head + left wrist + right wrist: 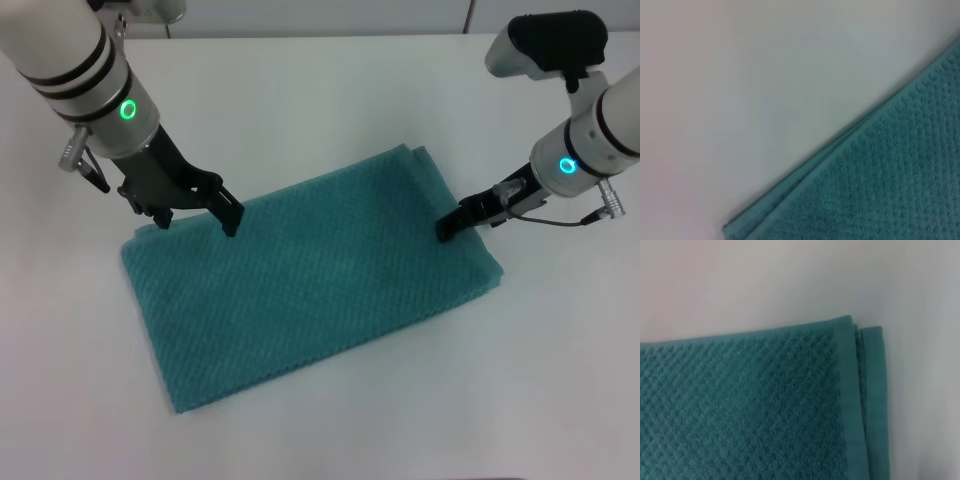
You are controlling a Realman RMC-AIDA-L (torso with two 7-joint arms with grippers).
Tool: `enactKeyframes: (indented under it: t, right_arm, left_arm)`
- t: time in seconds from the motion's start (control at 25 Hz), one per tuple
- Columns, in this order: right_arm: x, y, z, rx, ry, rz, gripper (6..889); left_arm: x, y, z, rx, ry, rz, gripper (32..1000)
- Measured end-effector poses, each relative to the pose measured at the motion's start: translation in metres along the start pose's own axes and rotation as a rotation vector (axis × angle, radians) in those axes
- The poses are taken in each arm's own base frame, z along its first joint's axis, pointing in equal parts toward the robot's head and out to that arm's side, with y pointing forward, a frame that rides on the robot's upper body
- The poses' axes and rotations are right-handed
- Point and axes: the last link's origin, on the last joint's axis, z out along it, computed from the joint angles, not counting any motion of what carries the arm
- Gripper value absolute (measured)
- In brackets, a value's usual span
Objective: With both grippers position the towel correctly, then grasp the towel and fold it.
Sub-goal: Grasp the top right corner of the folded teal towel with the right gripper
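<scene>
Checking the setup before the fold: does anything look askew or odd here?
The towel lies diagonal on the table, not square to the robot. Its layers are slightly offset at one edge. Left hand and right hand rest at its opposite ends.

Both wrist views cut the towel (880, 185) off at their edges: the left wrist view holds only one layered edge running to the upper right, the right wrist view only one corner with its hems. Neither shows its own claw. In the head view the left claw (195, 213) covers part of the towel's top edge, just right of the upper-left corner, and the right claw (447, 229), seen end-on at the right edge, hides its finger gap. Both arms run out of the frame's top corners.
</scene>
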Motion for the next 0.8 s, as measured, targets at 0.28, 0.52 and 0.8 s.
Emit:
enactKeyframes:
  t: [0.28,0.52,0.8]
  right_arm:
    - [0.0008,0.0013,0.0021,0.0,0.0,-0.002,835]
    - [0.001,0.0011,0.0022,0.0,0.001,-0.002,834]
    - [0.0032,0.0007,0.0034,0.001,0.007,0.0,832]
  left_arm:
    - [0.0005,0.0002,-0.0001,-0.001,0.003,0.0,909]
    - [0.0005,0.0002,-0.0001,-0.001,0.003,0.0,909]
    - [0.0003,0.0004,0.0002,-0.001,0.003,0.0,908]
